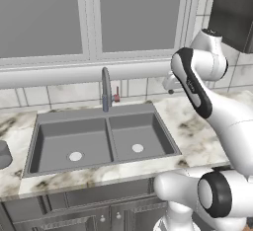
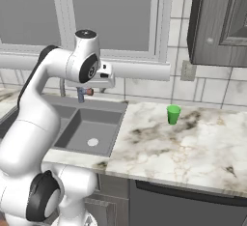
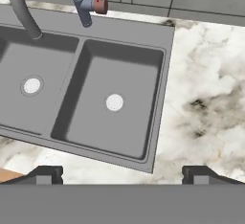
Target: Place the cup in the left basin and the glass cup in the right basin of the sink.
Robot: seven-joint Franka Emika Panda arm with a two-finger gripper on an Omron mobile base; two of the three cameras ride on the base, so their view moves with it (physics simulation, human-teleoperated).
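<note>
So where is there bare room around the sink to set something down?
Both basins are bare: the left basin and the right basin, each with just a drain. The counter right of the sink is open marble apart from the green cup near the wall. Tighter spots: behind the sink by the faucet, and the far left counter, where the glass cup stands.

Both base views flank the sink; hand view looks down.
</note>
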